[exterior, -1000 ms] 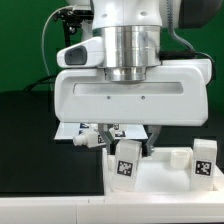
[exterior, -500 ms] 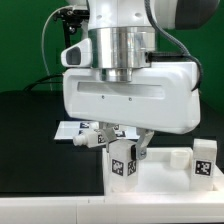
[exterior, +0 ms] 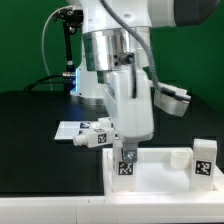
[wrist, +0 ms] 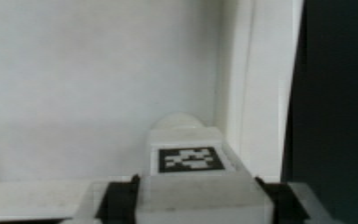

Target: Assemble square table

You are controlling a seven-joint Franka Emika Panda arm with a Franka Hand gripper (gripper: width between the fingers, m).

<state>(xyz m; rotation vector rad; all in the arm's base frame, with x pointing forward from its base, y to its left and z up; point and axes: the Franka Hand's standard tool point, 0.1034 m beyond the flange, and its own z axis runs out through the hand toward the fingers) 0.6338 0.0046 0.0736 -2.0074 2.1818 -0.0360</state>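
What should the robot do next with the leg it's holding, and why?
Probably twist the leg gently to screw it into the slab. The gripper is shut on the leg, which stands upright on the slab near its corner at the exterior view's left. It looks placed, but I cannot tell whether it is fastened yet.
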